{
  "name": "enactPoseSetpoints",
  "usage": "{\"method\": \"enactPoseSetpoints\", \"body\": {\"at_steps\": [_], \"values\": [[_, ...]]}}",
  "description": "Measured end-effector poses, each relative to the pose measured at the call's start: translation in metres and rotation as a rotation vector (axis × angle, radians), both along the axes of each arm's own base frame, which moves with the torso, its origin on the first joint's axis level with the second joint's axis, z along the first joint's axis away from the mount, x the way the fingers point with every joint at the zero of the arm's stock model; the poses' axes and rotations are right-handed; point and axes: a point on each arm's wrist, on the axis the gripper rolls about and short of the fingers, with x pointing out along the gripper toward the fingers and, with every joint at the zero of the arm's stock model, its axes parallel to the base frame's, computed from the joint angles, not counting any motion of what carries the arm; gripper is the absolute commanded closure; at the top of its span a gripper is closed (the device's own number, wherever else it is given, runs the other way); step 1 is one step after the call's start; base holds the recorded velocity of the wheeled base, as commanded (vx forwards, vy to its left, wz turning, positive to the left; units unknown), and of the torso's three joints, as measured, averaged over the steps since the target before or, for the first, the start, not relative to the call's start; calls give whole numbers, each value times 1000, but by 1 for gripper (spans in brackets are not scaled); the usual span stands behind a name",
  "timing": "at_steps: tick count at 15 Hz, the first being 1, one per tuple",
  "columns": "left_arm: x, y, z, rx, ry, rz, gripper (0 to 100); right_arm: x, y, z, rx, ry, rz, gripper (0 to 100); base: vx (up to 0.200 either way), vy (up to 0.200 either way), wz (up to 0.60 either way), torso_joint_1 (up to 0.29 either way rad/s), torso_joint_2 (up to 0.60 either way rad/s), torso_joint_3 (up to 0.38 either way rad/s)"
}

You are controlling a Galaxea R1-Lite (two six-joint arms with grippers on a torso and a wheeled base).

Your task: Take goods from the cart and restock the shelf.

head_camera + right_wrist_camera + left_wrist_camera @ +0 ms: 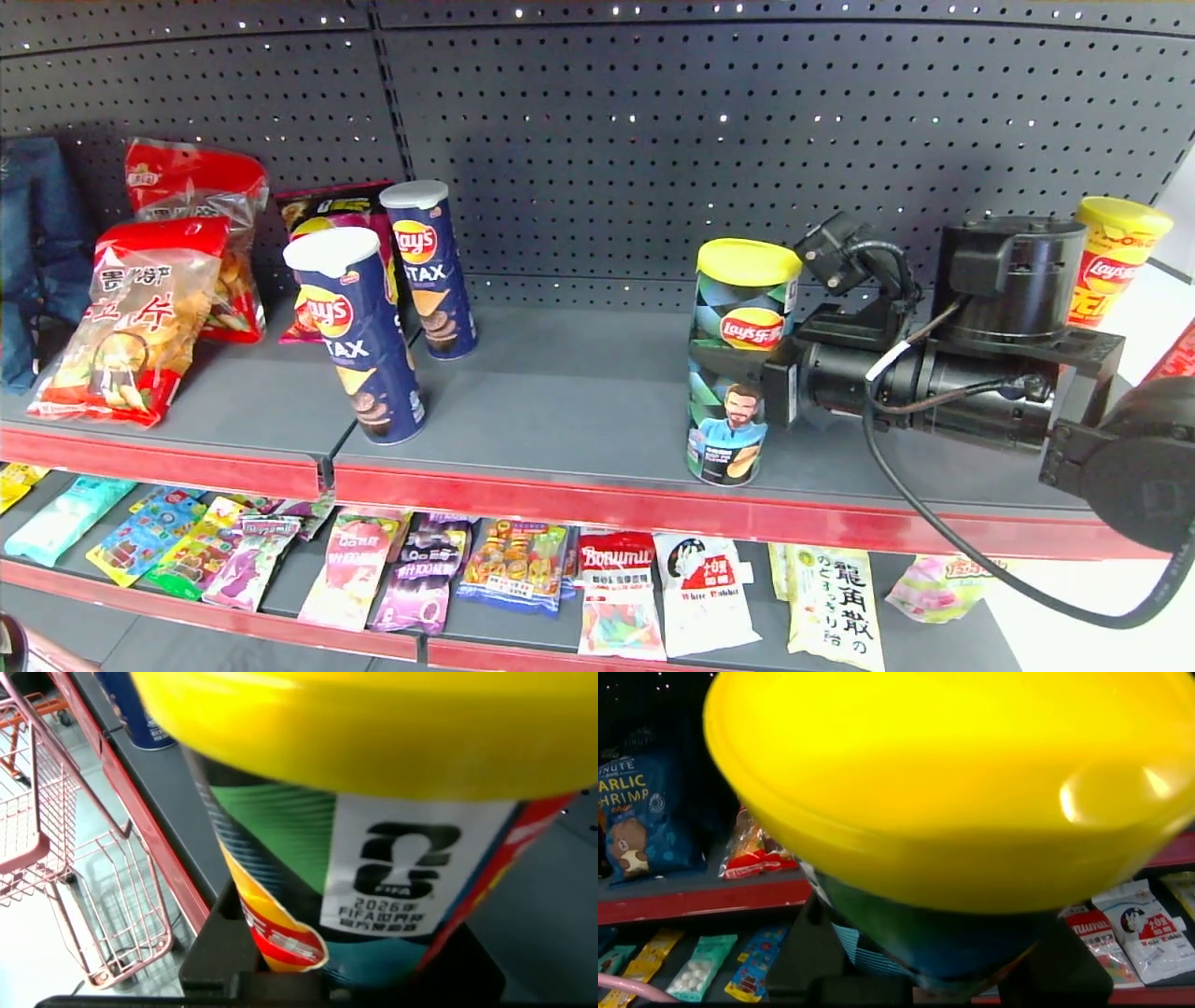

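Note:
A chip can with a yellow lid and green-patterned body point(738, 373) stands upright near the front edge of the grey upper shelf point(579, 401). My right gripper point(777, 392) is shut on its side from the right. In the right wrist view the can point(392, 859) sits between the dark fingers point(220, 943) of that gripper point(346, 961). My left gripper point(943, 971) is shut on another yellow-lidded can point(952, 775), held in front of the shelves. A red wire cart point(84, 887) stands on the floor beside the shelf.
Two blue chip cans point(359, 336) point(429, 266) and several snack bags point(140, 317) stand on the shelf's left half. A yellow and red can point(1116, 257) stands at the back right behind my arm. Snack packets point(523, 569) line the lower shelf. Bare shelf lies between the blue cans and the held can.

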Motion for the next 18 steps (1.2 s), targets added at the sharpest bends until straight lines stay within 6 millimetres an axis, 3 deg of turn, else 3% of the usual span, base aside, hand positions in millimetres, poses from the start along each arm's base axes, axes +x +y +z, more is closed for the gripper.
{"method": "enactPoseSetpoints", "body": {"at_steps": [12, 13, 18], "values": [[0, 0, -1, 0, 2, 0, 100, -2, -4, -8, -12, 25, -10, 100, 0, 0, 0, 0, 0, 0], [0, 0, -2, 0, 3, 0, 100, -2, -5, -8, -13, 25, -10, 0, 0, 0, 0, 0, 0, 0], [1, 0, -2, 0, 8, -1, 100, -2, -5, -9, -16, 30, -10, 0, 0, 0, 0, 0, 0, 0]]}}
